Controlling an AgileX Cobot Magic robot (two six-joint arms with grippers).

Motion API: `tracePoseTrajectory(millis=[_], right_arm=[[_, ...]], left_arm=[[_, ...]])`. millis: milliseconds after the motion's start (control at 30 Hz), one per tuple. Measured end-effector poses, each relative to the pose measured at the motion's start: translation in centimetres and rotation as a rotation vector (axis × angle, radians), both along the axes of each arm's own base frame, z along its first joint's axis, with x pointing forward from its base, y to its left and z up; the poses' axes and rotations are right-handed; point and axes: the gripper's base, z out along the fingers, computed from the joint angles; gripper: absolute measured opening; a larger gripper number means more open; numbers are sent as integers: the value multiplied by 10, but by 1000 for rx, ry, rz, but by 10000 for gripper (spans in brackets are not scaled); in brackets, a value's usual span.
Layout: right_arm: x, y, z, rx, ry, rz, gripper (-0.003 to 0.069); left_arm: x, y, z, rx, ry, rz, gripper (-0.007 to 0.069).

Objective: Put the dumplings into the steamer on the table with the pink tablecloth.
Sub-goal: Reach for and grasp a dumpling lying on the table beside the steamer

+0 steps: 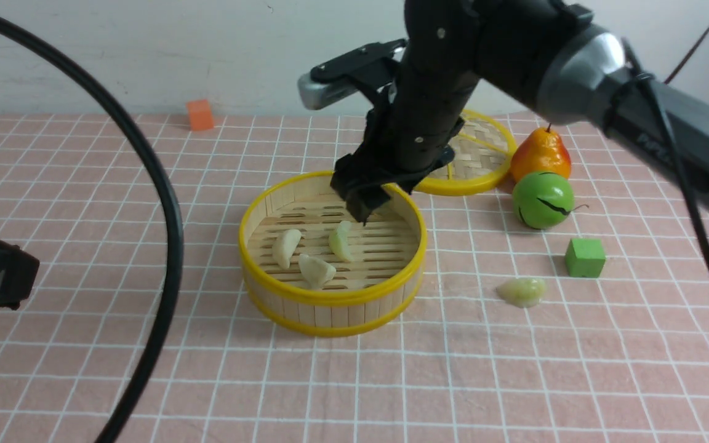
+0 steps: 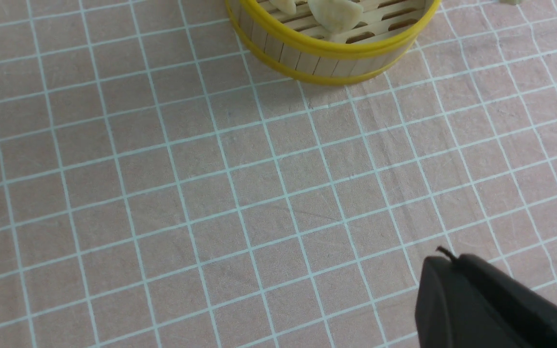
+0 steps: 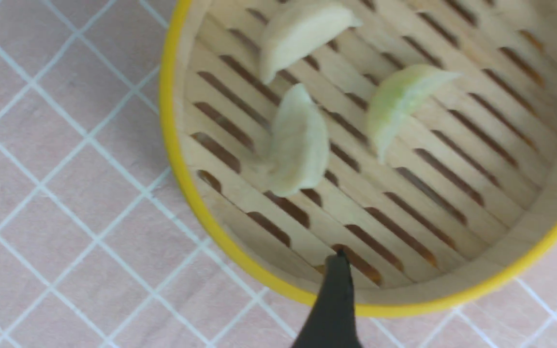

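Observation:
The steamer [image 1: 330, 301] stands mid-table on the pink tablecloth [image 1: 84, 203]. Three dumplings lie inside it: two cream ones [image 1: 285, 248] [image 1: 316, 271] and a greenish one [image 1: 341, 241]. The fourth dumpling [image 1: 522, 291] lies on the cloth to the steamer's right. My right gripper [image 1: 364, 209] hangs over the steamer's far side, open and empty, high above the greenish dumpling [image 3: 399, 101]. Its fingers [image 3: 336, 299] are well above the steamer's rim [image 3: 177, 145]. My left gripper [image 2: 445, 263] is shut and empty above bare cloth, short of the steamer [image 2: 336, 58].
The woven lid [image 1: 484, 154] lies behind the steamer to the right. An orange pear [image 1: 540, 154], a green ball-shaped fruit [image 1: 543, 200] and a green cube [image 1: 584, 257] stand right of it. An orange cube [image 1: 200, 115] sits by the wall. A black cable [image 1: 167, 215] arcs at left.

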Motion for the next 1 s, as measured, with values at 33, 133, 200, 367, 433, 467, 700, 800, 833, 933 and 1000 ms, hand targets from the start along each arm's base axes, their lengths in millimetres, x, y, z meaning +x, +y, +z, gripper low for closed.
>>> tracePoseTrajectory(millis=[33,133,200,367,433,467,700,800,833,933,1000], right_arm=[[0,-10,4,-8,0,-18,559],[-5,-37,8,-30,26,-62,533],[-11,-62,0,-65,76,-94,510],[-19,-103,-21,-134,162,-108,485],[-18,-119,-36,-168,206,-105,481],[-16,-127,-48,-184,228,-101,481],[10,-133,-87,-198,154,-81,480],[20,-131,-106,-224,120,-18,479],[22,-130,-110,-229,116,-2,479],[29,-129,-127,-263,96,68,479],[31,-128,-138,-280,100,111,479]], left_arm=[[0,0,0,-1,-2,0,-11],[0,0,0,-1,-2,0,-8],[0,0,0,-1,-2,0,-6],[0,0,0,-1,-2,0,-3],[0,0,0,-1,-2,0,-1],[0,0,0,-1,-2,0,0],[0,0,0,-1,-3,0,3],[0,0,0,-1,-3,0,3],[0,0,0,-1,-3,0,3],[0,0,0,-1,-3,0,3],[0,0,0,-1,-3,0,3]])
